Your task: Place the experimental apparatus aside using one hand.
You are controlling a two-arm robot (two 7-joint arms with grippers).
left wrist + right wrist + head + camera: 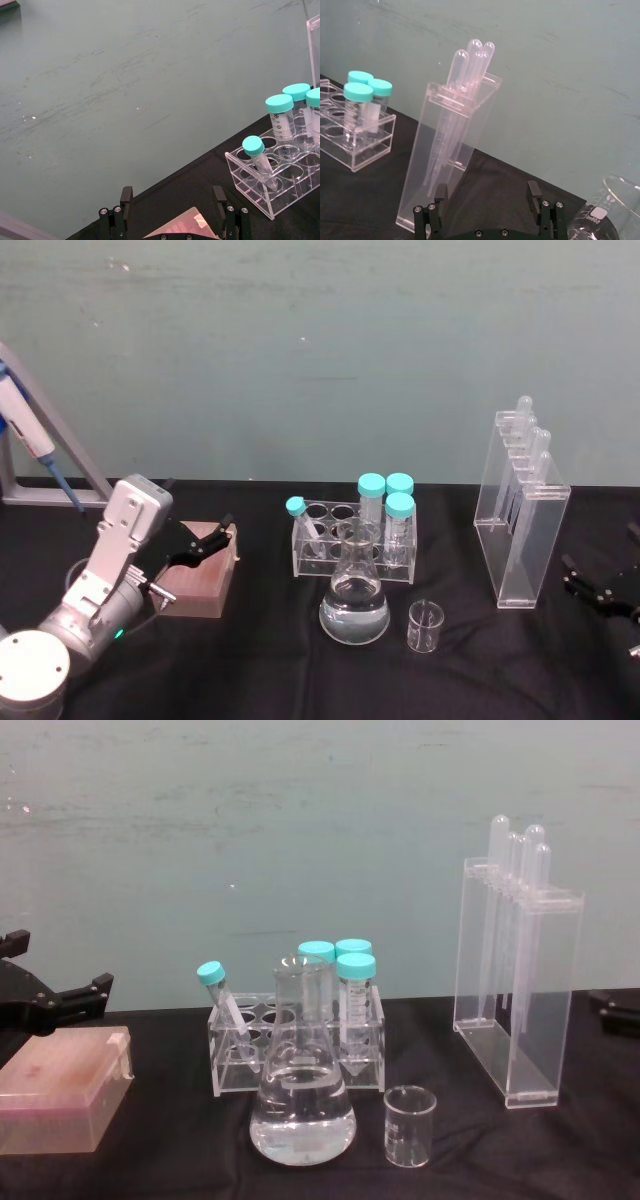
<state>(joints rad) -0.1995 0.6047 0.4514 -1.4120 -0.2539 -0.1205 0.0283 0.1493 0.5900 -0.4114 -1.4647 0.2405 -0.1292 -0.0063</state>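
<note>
The glassware stands on the black counter (260, 670), in front of the robot and to its right. The flask (353, 602), with clear liquid in its bottom, sits in the middle. The small empty beaker (424, 627) is just beside it on the right, and the two are apart. The tall clear pipette stand (520, 512) is farther right. It is upright and holds several pipettes (527, 425) whose bulbs stick out of its top.

The right gripper (575, 578) is well above the counter at the right edge, near the stand and not touching it. In its wrist view the fingers (440, 192) are spread wide and hold nothing, and the stand rises straight ahead of them. The left gripper (222, 535) is far to the left, above a brown box (200, 582). It too is open and empty. A rack of blue-capped tubes (355, 538) stands just behind the flask.

The right arm is therefore clearly the nearer one to the stand, which lies to its left. The beaker and flask come next in that direction. The stand's long axis is vertical, and its narrow footprint runs away from the robot, so it probably tips easily sideways. A grasp across its thin walls, taken low, looks like the safest way to shift it.
</note>
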